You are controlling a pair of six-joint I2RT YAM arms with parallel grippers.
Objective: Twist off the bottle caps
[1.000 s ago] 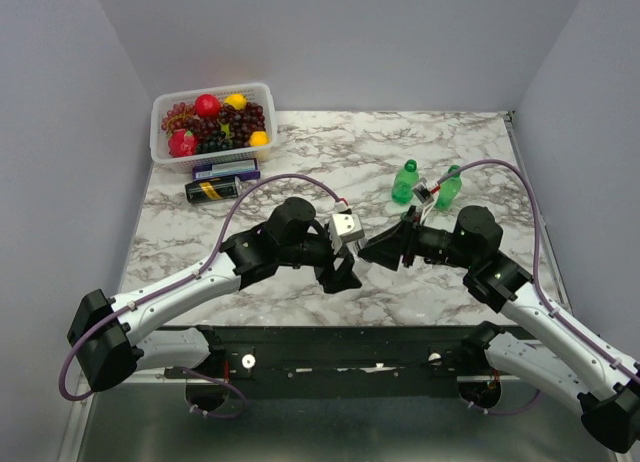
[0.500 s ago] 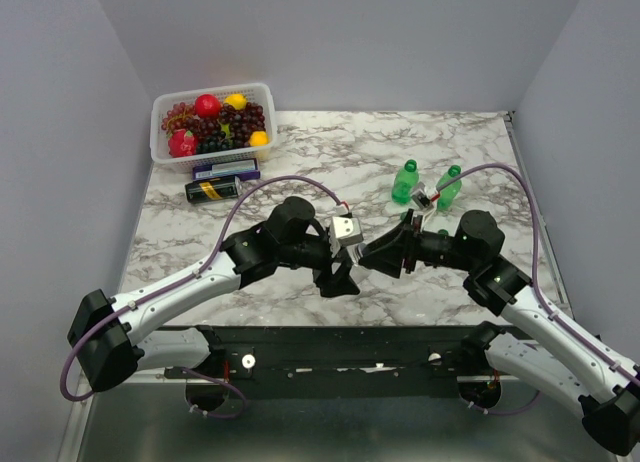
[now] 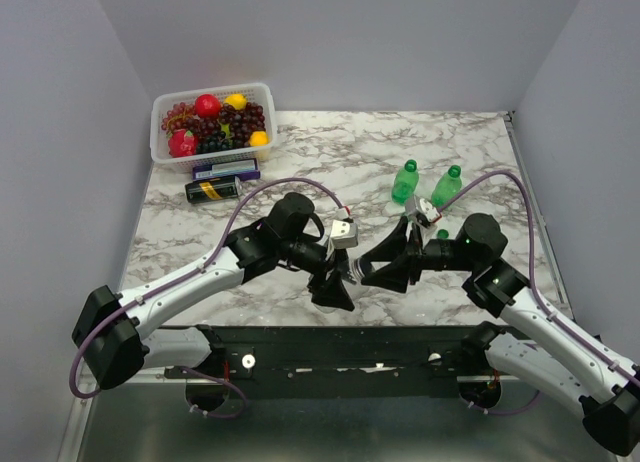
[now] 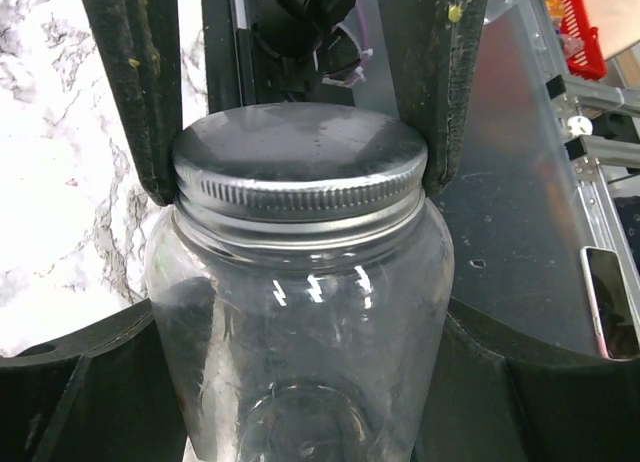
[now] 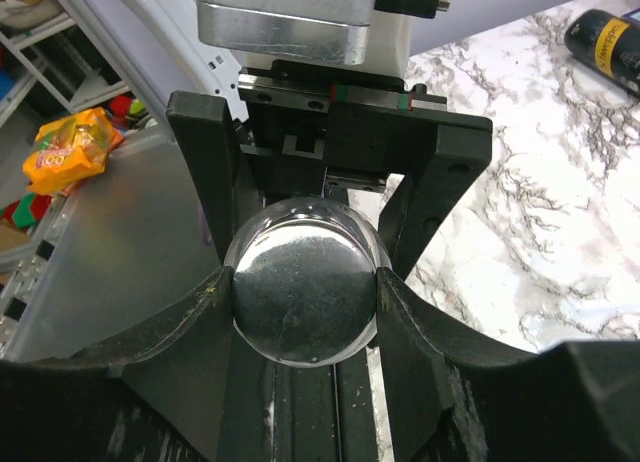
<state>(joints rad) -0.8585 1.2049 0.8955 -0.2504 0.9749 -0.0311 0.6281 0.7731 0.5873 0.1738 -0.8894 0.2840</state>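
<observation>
Over marble table (image 3: 330, 152): cap (image 4: 300, 157) in right claw (image 5: 305, 282), bottle (image 4: 300, 272) in left claw (image 4: 300, 362)

My left arm (image 3: 185, 290) and right arm (image 3: 550, 327) wear smooth white shells on the long links, with rounded black housings at the joints and at the bases. A thin purple cable (image 3: 262, 185) loops free of each arm. My left wrist carries a brushed silver block (image 5: 290, 22) above a black rail edged in green and red. My left fingers (image 4: 80, 392) are broad and matte black. My right fingers (image 5: 140, 382) are the same black, scuffed with pale dust, and yellowish specks dot them in the left wrist view.
</observation>
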